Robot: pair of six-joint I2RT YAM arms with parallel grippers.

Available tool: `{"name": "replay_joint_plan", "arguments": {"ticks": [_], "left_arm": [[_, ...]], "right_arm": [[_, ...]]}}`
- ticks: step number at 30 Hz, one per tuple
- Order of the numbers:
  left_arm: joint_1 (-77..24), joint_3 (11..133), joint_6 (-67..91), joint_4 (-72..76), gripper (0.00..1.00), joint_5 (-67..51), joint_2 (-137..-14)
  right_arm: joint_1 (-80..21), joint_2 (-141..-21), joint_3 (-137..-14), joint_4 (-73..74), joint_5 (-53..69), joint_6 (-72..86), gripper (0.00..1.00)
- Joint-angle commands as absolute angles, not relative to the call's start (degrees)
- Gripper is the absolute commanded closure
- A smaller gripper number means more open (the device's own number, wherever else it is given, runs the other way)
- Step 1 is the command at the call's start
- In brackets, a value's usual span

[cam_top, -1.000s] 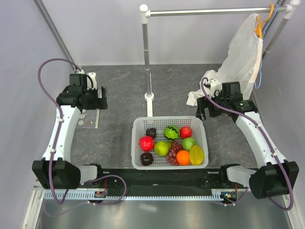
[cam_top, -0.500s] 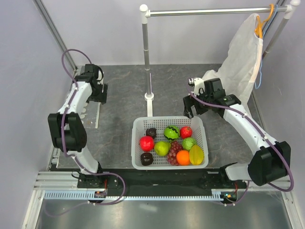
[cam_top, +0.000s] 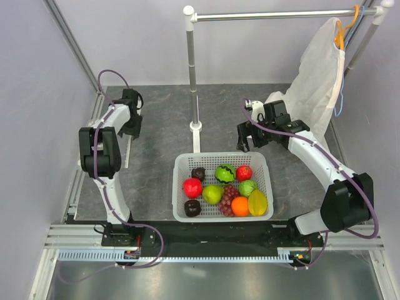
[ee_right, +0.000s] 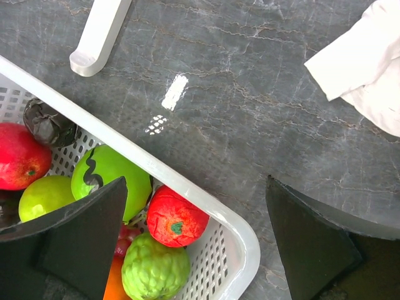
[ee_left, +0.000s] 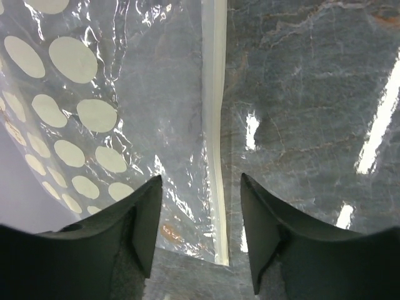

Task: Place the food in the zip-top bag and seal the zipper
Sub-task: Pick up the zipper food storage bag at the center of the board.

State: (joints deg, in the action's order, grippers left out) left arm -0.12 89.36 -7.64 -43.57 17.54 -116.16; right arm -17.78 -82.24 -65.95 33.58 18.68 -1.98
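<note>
The zip-top bag [ee_left: 94, 119], clear with white dots, lies flat on the grey table at the far left [cam_top: 119, 153]. Its whitish zipper [ee_left: 215, 125] runs down between my left fingers. My left gripper [ee_left: 200, 181] is open and empty, above the bag's zipper edge [cam_top: 131, 125]. The food sits in the white basket [cam_top: 181, 164]: a red apple [cam_top: 192, 187], a round green fruit [cam_top: 225, 173], a small red fruit [ee_right: 177, 215], a bumpy green fruit [ee_right: 153, 269] and dark brown pieces [cam_top: 192, 208]. My right gripper [ee_right: 195, 184] is open and empty above the basket's far right corner [cam_top: 247, 140].
A white stand post [cam_top: 195, 128] rises just behind the basket, its base in the right wrist view [ee_right: 100, 31]. A white cloth garment [cam_top: 315, 75] hangs on a rail at the far right and drapes onto the table [ee_right: 369, 69].
My left arm has moved down, so its gripper is now over the bag's zipper edge. My right gripper has moved left toward the basket's far right corner.
</note>
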Motion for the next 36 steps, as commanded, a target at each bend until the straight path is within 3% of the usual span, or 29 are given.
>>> {"name": "replay_joint_plan", "arguments": {"ticks": [1,16,25,26,36], "left_arm": [[-0.2,91.5,-9.9,-40.3,0.43,19.8,-118.1],[-0.2,92.3,-9.1,-38.9,0.62,20.3,-120.8],[-0.2,91.9,-9.0,-39.3,0.9,19.2,-118.2],[-0.2,91.8,-9.0,-39.5,0.98,19.0,-117.8],[-0.2,91.8,-5.9,-49.6,0.98,6.2,-102.2]], "right_arm": [[-18.0,-82.4,-68.7,31.7,20.9,-1.0,0.02],[-18.0,-82.7,-69.4,31.8,23.4,1.8,0.02],[-18.0,-76.8,-63.0,22.7,24.0,4.2,0.02],[-18.0,-75.3,-62.7,22.1,24.2,4.1,0.02],[-18.0,-72.1,-62.8,15.4,29.7,10.5,0.02]]}}
